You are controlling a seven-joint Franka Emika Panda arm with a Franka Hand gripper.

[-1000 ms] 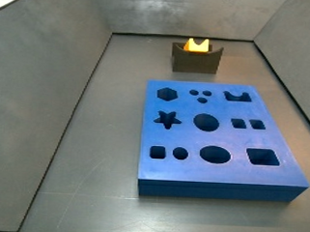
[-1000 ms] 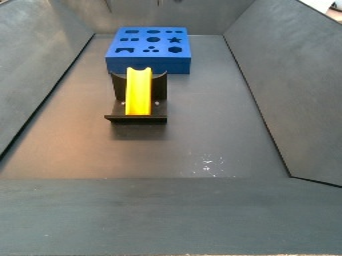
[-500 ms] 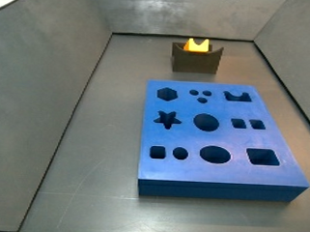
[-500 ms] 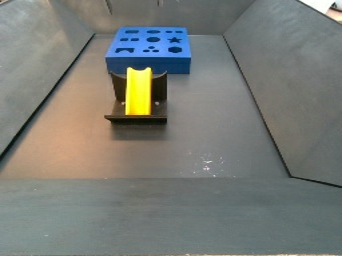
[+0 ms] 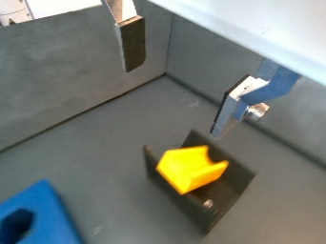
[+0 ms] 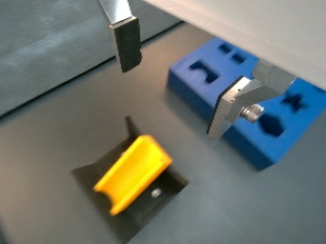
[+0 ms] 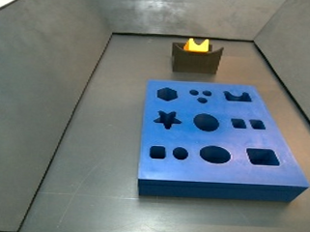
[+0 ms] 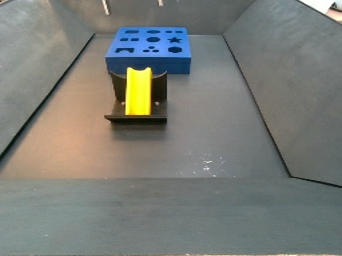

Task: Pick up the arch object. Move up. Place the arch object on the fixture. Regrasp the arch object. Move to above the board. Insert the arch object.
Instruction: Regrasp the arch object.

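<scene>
The yellow-orange arch object (image 5: 192, 167) lies in the dip of the dark fixture (image 5: 219, 204), apart from my gripper. Both side views show it there, arch object (image 7: 195, 45) on fixture (image 7: 196, 62) at the back of one, arch object (image 8: 138, 90) on fixture (image 8: 136, 120) in front of the blue board (image 8: 150, 50) in the other. My gripper (image 5: 176, 97) hangs open well above the arch object (image 6: 132, 173), and nothing sits between its fingers (image 6: 128, 43). In a wrist view the board (image 6: 242, 86) lies beside the fixture (image 6: 163, 196).
The board (image 7: 215, 140) with its star, round, hexagon and square cutouts fills the middle of the dark floor. Grey sloping walls (image 7: 57, 65) close in the workspace on the sides and at the back.
</scene>
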